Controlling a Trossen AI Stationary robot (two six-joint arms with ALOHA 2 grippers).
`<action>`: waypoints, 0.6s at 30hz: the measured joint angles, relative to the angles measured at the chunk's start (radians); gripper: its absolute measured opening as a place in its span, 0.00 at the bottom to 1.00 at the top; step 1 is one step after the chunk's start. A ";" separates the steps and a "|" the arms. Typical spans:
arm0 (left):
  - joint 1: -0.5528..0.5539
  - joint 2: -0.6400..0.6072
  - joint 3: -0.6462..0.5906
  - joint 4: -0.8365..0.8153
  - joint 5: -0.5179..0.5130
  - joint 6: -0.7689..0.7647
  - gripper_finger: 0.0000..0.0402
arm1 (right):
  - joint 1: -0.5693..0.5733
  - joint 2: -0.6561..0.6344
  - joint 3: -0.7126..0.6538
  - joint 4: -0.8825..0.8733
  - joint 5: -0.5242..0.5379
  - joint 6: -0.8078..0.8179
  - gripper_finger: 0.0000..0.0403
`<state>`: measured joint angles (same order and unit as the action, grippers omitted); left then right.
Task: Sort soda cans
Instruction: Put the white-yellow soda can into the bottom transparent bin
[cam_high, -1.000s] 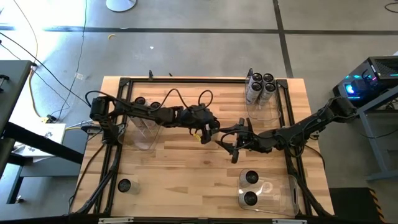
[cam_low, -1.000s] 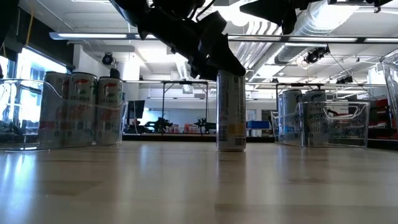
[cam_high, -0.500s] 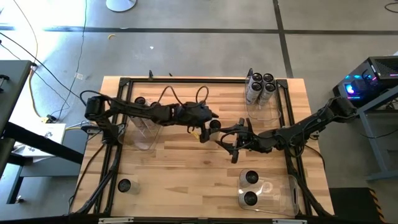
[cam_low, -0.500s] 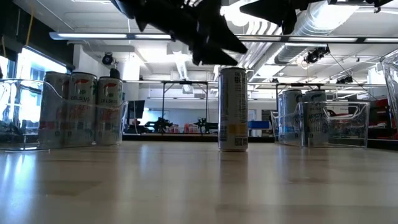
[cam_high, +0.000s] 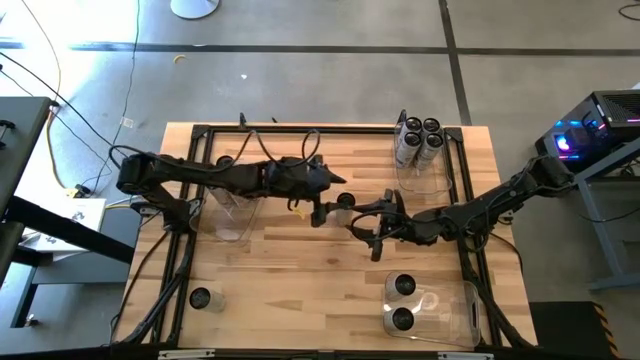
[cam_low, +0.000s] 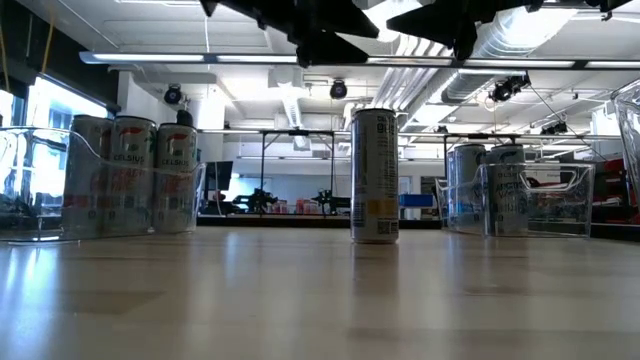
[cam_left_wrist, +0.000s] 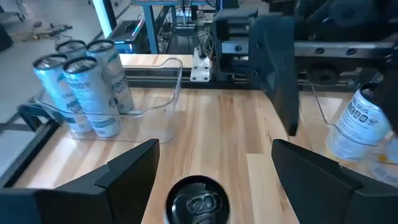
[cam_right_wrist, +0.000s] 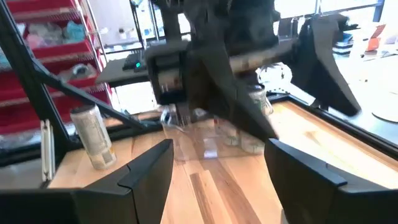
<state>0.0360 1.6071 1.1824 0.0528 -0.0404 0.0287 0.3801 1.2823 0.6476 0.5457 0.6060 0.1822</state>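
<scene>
Lifted clear of the soda can (cam_high: 345, 200) since a second ago, the left gripper (cam_high: 322, 203) hangs spread and empty — the can stands alone mid-table. Right gripper (cam_high: 372, 232) waits open beside it — next, 1 aligned grasp.

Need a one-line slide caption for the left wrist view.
Open left gripper above an upright soda can, a clear bin of cans beyond.

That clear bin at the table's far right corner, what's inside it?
The clear bin holds four upright soda cans clustered at its far end; the rest looks bare.
</scene>
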 joint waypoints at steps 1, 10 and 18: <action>0.000 -0.014 -0.001 -0.014 -0.011 0.010 0.76 | 0.000 0.000 0.000 -0.013 0.000 0.001 0.62; 0.001 -0.230 -0.245 0.117 -0.186 -0.018 0.76 | -0.018 0.008 0.000 -0.133 0.025 0.113 0.62; -0.061 -0.401 -0.444 0.121 -0.443 -0.129 0.76 | -0.074 0.069 0.000 -0.153 -0.018 0.181 0.62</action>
<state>-0.0250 1.2057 0.7382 0.1741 -0.4832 -0.1005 0.3062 1.3511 0.6476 0.3926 0.5882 0.3637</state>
